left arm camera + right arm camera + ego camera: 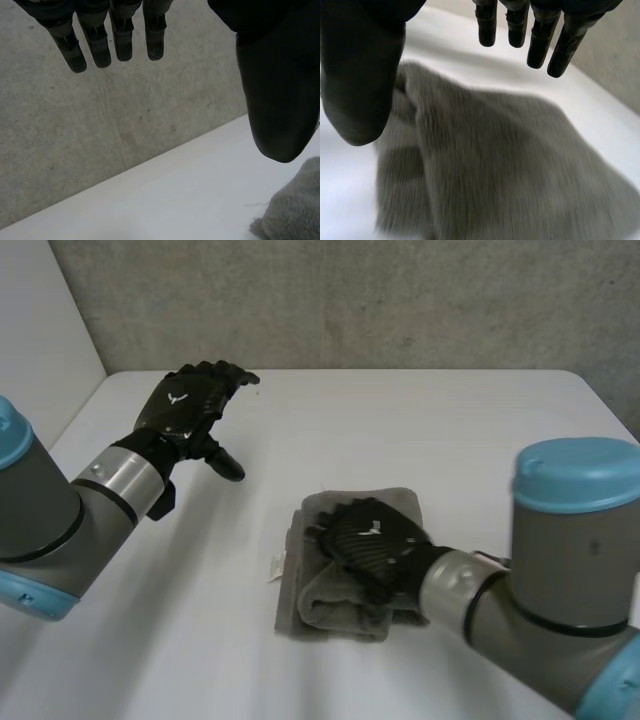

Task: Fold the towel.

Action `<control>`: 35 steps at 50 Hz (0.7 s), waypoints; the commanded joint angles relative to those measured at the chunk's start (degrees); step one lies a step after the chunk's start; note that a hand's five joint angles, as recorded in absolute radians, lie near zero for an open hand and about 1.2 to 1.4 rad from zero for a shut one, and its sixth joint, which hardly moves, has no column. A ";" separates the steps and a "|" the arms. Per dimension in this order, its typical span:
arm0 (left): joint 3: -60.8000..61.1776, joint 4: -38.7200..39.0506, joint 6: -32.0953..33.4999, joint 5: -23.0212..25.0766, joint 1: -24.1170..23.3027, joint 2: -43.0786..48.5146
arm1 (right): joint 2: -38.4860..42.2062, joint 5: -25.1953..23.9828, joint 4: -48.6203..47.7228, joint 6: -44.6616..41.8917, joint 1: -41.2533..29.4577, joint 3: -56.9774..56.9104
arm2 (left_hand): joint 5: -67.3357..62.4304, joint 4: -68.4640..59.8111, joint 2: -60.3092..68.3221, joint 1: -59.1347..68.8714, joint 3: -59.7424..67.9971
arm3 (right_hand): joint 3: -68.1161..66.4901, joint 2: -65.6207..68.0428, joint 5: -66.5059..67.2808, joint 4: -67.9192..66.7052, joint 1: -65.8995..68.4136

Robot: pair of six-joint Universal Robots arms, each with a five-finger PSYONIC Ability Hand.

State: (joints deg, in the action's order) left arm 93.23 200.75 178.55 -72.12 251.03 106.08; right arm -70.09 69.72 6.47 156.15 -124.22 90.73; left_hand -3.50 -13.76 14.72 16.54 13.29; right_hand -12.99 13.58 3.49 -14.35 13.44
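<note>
A grey towel (328, 602) lies folded into a thick bundle on the white table (450, 420), in front of the right arm. My right hand (375, 540) hovers just over its top, fingers straight and thumb apart, holding nothing. Seen from the right wrist, the towel (495, 165) spreads under the palm, below the fingers (540, 40) and thumb (360, 75). My left hand (185, 405) is raised over the table's back left, open and empty. From the left wrist, its fingers (100, 45) point at the wall and a towel corner (295, 210) lies beside the thumb (275, 100).
A grey wall (350, 300) runs along the table's far edge. A small white label (274, 568) sticks out at the towel's left side. Bare tabletop surrounds the towel.
</note>
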 commanded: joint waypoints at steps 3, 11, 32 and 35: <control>-0.41 -0.80 -1.63 -0.13 -4.40 0.62 | -2.94 -1.25 5.84 0.56 13.11 5.68 | -0.42 3.76 -0.81 -2.62 -3.29 | 2.99 -3.58 -3.49 4.35 -3.44; -0.76 -2.81 -1.10 -1.97 -13.19 6.24 | -2.59 -1.61 0.58 6.69 15.06 6.30 | -1.09 3.76 -0.13 -1.95 -3.29 | 2.99 -3.58 -3.49 4.35 -3.44; 1.87 -4.14 9.26 -9.97 -16.37 14.33 | 8.12 2.16 -8.83 20.25 11.63 4.10 | -1.26 3.76 0.03 -1.78 -3.29 | 2.99 -3.58 -3.49 4.35 -3.44; 1.87 -3.96 10.06 -10.41 -16.37 15.56 | 9.00 4.62 -9.63 19.64 11.63 4.19 | -1.26 3.76 0.03 -1.78 -3.29 | 2.99 -3.58 -3.49 4.35 -3.44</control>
State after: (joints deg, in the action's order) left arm 95.13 196.46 186.51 -80.95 234.39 119.23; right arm -63.35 70.71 -1.46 176.55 -112.57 94.78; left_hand -3.72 -13.76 14.73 16.54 13.29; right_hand -12.99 13.58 3.49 -14.35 13.42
